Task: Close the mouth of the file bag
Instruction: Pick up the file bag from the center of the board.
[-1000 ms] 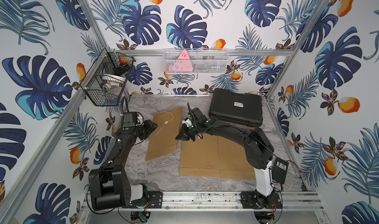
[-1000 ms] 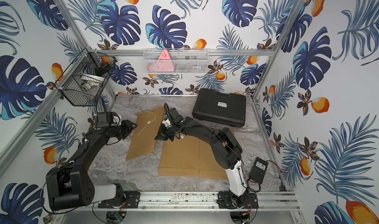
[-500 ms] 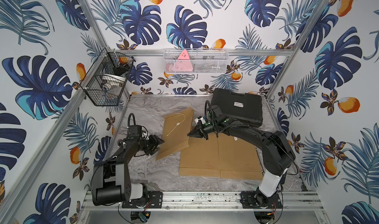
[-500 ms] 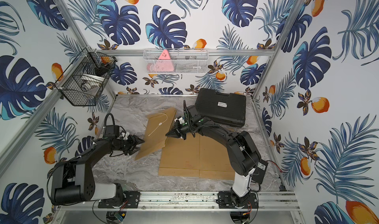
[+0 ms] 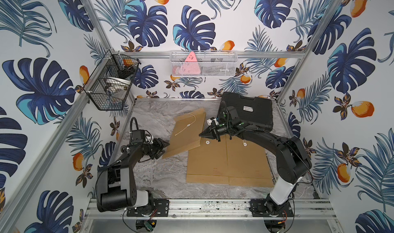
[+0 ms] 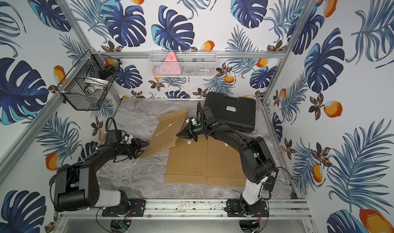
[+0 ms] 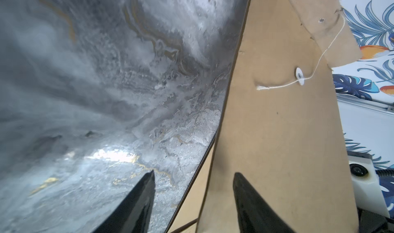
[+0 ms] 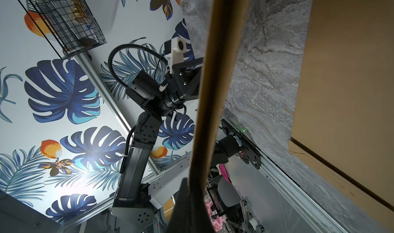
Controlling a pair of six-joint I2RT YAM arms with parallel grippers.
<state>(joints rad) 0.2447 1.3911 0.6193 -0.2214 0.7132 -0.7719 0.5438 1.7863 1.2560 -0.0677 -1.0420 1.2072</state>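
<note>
kraft file bag (image 5: 187, 136) held tilted over the table (image 5: 162, 174) centre, looks thin, light, floppy, right gripper (image 5: 202, 134) clamped on its right edge, left gripper (image 5: 165, 147) jaws apart astride the near-left corner; likely best pinched at edges, bends easily

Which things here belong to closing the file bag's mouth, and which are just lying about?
In the job: tilted brown paper file bag, its white tie string, right end effector shut on it, open left end effector at its near corner.
Lying about: two flat brown paper file bags, black plastic case, black wire basket, white mesh basket.
</note>
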